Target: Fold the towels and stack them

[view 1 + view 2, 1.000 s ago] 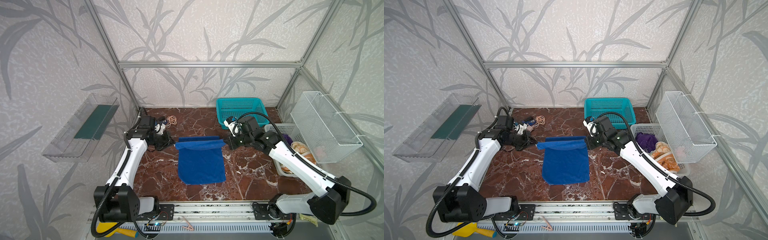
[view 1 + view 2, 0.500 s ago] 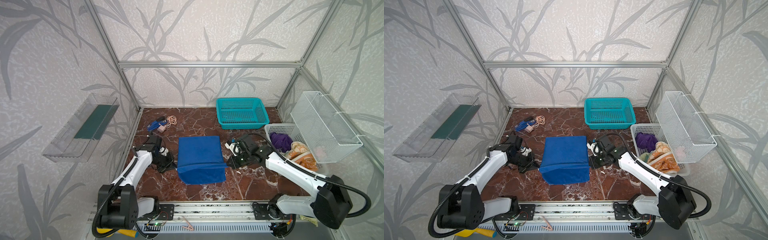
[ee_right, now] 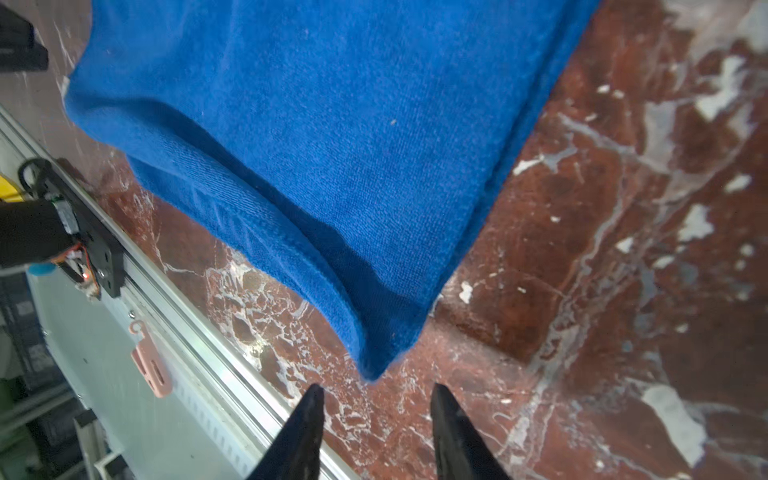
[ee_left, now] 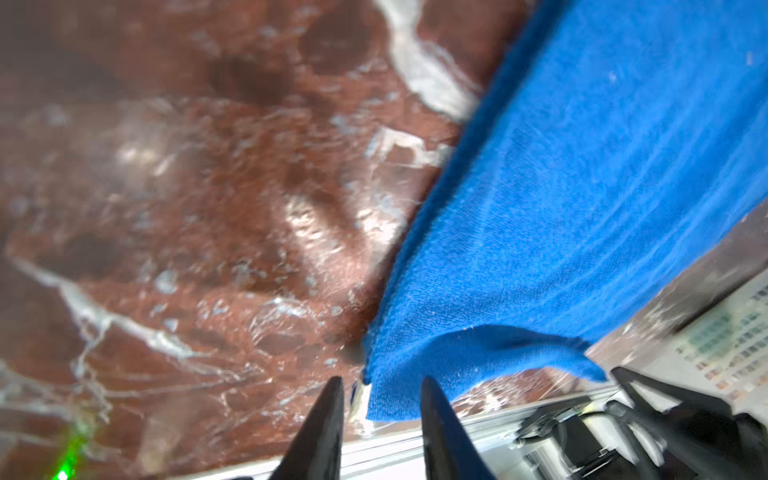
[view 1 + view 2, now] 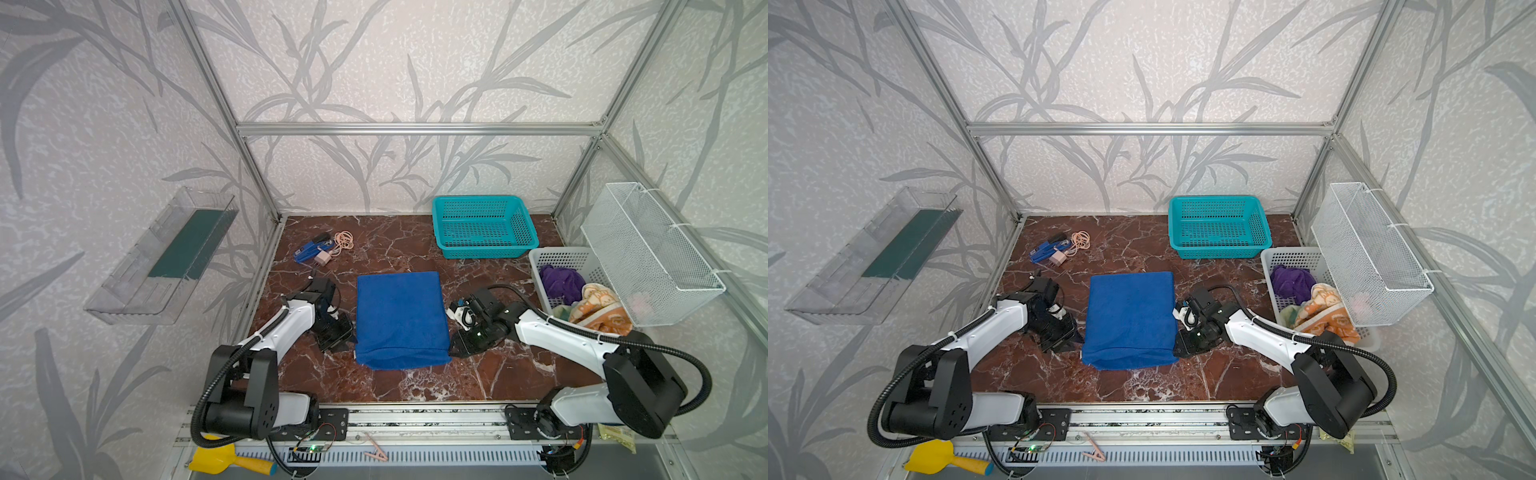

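The left end effector [image 4: 380, 399] is narrowly parted, a corner of the blue towel [image 5: 399, 316] lying loose between its tips. The folded towel lies central on the desk [image 5: 498, 374]. The right end effector [image 3: 376, 390], parted and empty, sits beside it. Terry snagging on withdrawal could drag the fold open.

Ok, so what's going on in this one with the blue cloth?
The plain royal blue terry towel lies folded on the red marble tabletop. The left tool and right tool sit low at its two near corners, jaws apart, gripping nothing. A crumpled purple towel and an orange printed towel wait unfolded in the white plastic basket.
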`<state>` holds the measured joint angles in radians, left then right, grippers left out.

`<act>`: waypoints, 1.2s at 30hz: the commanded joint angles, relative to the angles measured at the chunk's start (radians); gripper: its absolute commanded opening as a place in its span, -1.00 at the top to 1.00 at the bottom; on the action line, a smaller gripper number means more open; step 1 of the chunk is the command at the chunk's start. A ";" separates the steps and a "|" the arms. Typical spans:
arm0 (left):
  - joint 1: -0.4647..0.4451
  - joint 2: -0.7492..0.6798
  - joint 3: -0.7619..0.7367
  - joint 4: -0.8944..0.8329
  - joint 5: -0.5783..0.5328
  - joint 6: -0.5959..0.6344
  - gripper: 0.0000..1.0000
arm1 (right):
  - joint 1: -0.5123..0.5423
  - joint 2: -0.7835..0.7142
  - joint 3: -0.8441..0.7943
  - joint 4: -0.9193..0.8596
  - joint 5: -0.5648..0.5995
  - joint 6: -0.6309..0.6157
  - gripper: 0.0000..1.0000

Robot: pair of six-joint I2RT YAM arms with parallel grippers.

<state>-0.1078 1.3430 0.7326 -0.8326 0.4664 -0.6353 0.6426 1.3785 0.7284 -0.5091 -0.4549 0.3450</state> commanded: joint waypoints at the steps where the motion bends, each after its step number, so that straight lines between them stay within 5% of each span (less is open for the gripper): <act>1: 0.000 -0.058 0.049 -0.078 -0.133 -0.003 0.12 | 0.003 -0.056 0.029 -0.075 0.026 -0.017 0.00; 5: -0.002 -0.081 0.109 -0.118 -0.215 0.038 0.10 | -0.001 -0.039 0.104 -0.088 0.099 -0.048 -0.02; 8: -0.035 -0.067 0.150 -0.137 -0.203 0.078 0.30 | -0.001 0.035 0.177 -0.095 0.105 -0.059 0.00; 12: -0.203 -0.037 0.171 -0.139 -0.250 0.071 0.38 | 0.030 0.143 0.239 -0.077 0.081 -0.063 0.01; 22: -0.531 0.061 0.148 0.160 -0.222 -0.035 0.45 | 0.080 0.405 0.394 0.003 0.069 -0.036 0.02; 28: -0.682 0.109 0.146 0.176 -0.355 -0.001 0.54 | 0.080 0.497 0.453 -0.008 0.056 -0.040 0.05; 32: -0.735 0.133 0.141 0.143 -0.416 -0.036 0.52 | 0.080 0.517 0.457 -0.014 0.062 -0.047 0.05; 36: -0.798 0.151 0.137 0.120 -0.481 -0.070 0.29 | 0.080 0.536 0.456 -0.024 0.065 -0.053 0.05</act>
<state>-0.8715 1.4815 0.8810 -0.6765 0.0788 -0.6666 0.7216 1.8797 1.1721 -0.5064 -0.3935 0.3019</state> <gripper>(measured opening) 0.338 0.475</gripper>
